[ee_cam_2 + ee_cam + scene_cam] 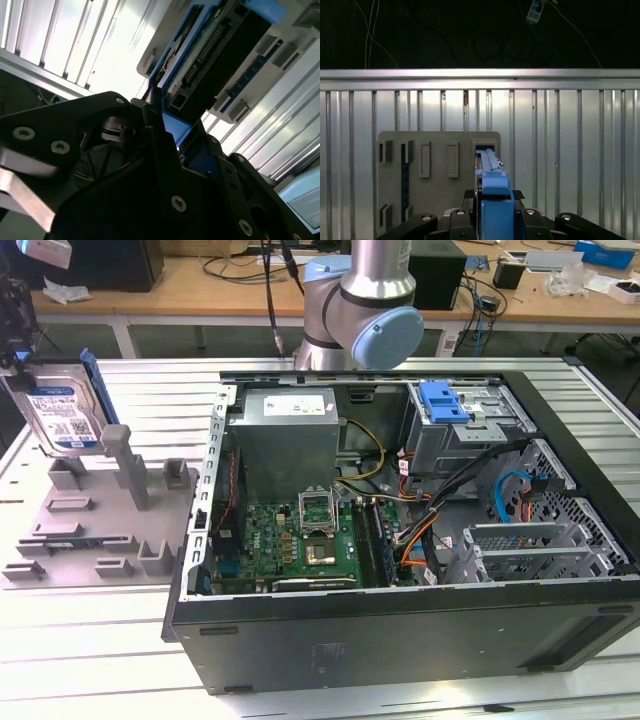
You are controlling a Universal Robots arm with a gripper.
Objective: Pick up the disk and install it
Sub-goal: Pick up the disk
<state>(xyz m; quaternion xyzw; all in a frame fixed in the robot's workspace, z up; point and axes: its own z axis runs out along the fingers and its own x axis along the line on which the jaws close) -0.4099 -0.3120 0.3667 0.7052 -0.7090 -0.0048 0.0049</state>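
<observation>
Claw (495, 196) opening on the disk (60, 408), letting go of its blue side rails.
The disk stands on edge, label showing, right over a slot in the grey stand (100, 530), which sits on the ribbed tabletop (90, 640) at the exterior view's left, beside the opened computer case (400, 640).

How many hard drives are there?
1: the silver rectangular hard drive with blue plastic side rails is upright at the grey plastic fixture, at the exterior view's left. Others may be hidden inside the black computer case.
</observation>
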